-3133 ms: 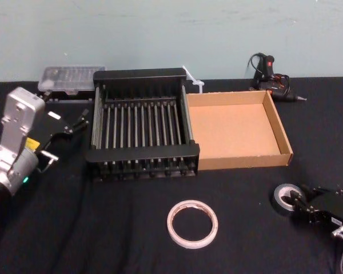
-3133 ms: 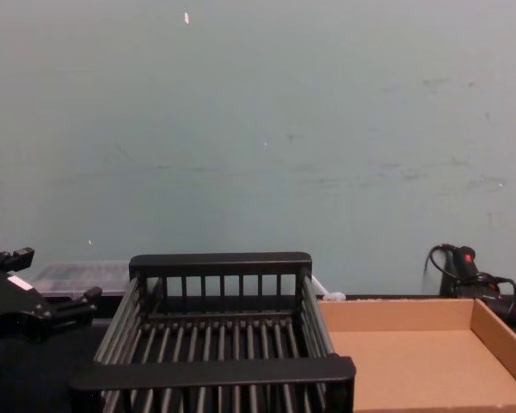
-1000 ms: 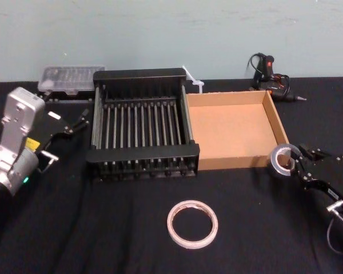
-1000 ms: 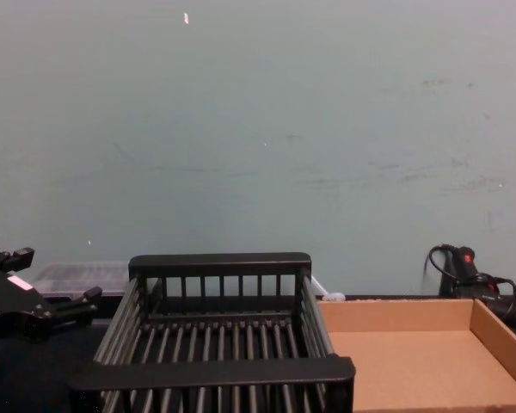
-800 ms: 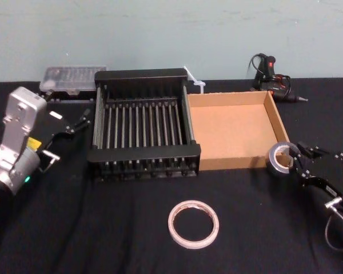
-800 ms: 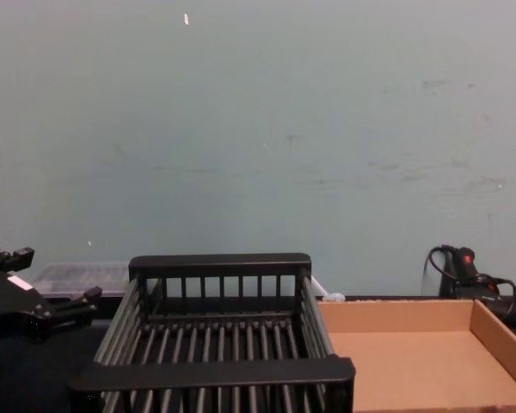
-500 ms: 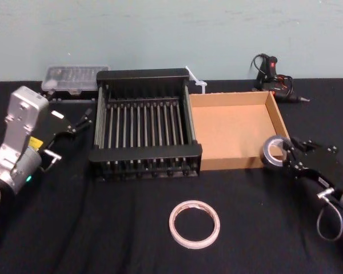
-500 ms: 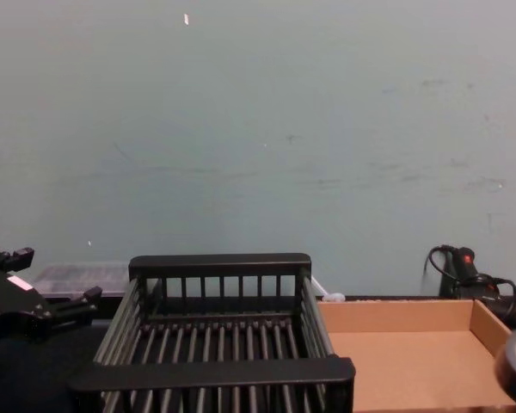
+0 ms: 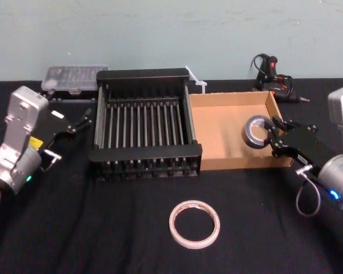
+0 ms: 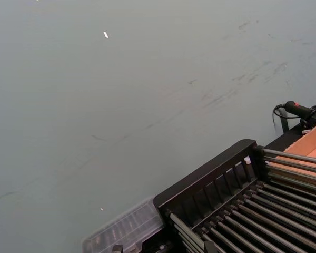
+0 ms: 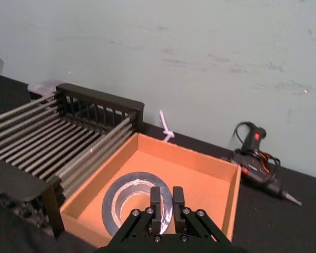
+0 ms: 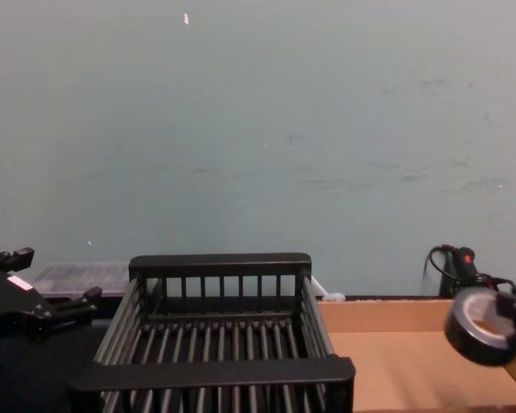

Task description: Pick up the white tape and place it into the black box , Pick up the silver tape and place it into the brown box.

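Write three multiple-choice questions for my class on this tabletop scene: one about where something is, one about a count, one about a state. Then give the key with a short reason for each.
1. Where is the silver tape?
A. flat on the black cloth
B. held over the brown box
C. inside the black box

2. How many rolls of tape are in the head view?
A. one
B. two
C. four

3. What is the right gripper doing?
A. its fingers are shut on the silver tape
B. it rests open on the cloth
C. it grips the glue gun

Key:
1 B, the roll hangs above the tray floor, clear of it in the chest view.
2 B, the silver roll and the white tape on the cloth.
3 A, the right wrist view shows the fingers pinching the roll's wall. The left gripper sits idle beside the black box.
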You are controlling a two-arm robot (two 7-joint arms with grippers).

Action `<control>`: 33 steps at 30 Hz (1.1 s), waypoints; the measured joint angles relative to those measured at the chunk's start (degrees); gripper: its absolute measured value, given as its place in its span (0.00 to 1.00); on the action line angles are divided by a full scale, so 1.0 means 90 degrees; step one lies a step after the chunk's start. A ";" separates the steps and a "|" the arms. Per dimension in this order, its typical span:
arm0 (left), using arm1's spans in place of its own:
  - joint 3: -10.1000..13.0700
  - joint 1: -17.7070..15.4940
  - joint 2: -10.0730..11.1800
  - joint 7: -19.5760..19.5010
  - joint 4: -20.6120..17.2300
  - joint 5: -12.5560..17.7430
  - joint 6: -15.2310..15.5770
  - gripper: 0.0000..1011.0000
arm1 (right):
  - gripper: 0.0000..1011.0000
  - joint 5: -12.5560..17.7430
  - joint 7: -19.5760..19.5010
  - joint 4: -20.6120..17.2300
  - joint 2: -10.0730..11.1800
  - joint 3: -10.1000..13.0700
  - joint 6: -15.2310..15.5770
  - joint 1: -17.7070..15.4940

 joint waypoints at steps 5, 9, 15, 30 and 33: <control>0.0000 0.0000 0.0000 0.0000 0.0000 0.0000 0.0000 0.99 | 0.14 -0.0008 0.0001 0.0098 -0.0112 -0.0108 0.0056 0.0232; 0.0000 0.0000 0.0000 0.0000 0.0000 0.0000 0.0000 0.99 | 0.14 -0.0019 0.0004 0.0227 -0.0240 -0.0257 0.0111 0.0463; 0.0000 0.0000 0.0000 0.0000 0.0000 0.0000 0.0000 0.99 | 0.14 -0.0077 -0.0016 0.0421 -0.0433 -0.0462 0.0131 0.0738; 0.0000 0.0000 0.0000 0.0000 0.0000 0.0000 0.0000 0.99 | 0.14 -0.0342 -0.0048 0.0879 -0.0866 -0.0954 0.0149 0.1373; 0.0000 0.0000 0.0000 0.0000 0.0000 0.0000 0.0000 0.99 | 0.14 -0.0366 -0.0063 0.1020 -0.0967 -0.1010 0.0134 0.1464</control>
